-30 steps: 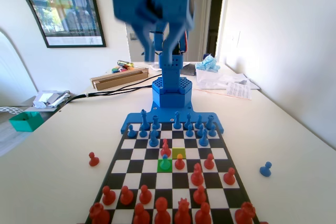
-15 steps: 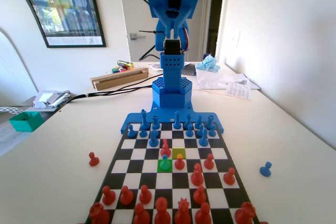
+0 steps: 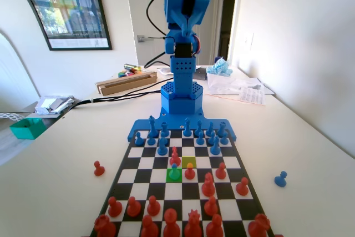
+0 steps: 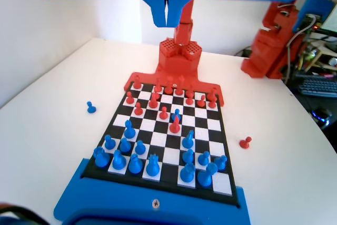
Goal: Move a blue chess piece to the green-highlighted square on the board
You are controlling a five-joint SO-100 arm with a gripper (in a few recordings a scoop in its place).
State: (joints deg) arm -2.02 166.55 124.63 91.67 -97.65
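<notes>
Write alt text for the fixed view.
A blue chess piece stands on the green-highlighted square near the middle of the board, with red pawns close around it. The blue arm stands raised upright at the far end, well clear of the pieces.

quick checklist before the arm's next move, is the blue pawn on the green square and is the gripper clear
1. Blue chess piece stands on the green-highlighted square: ok.
2. It stands upright: ok.
3. Gripper raised well above the board: ok.
4. Fingers shut together, holding nothing: ok.
5. Red pawn on the next square is apart from the blue piece: ok.
6. Blue piece centred in its square: cannot tell.
</notes>
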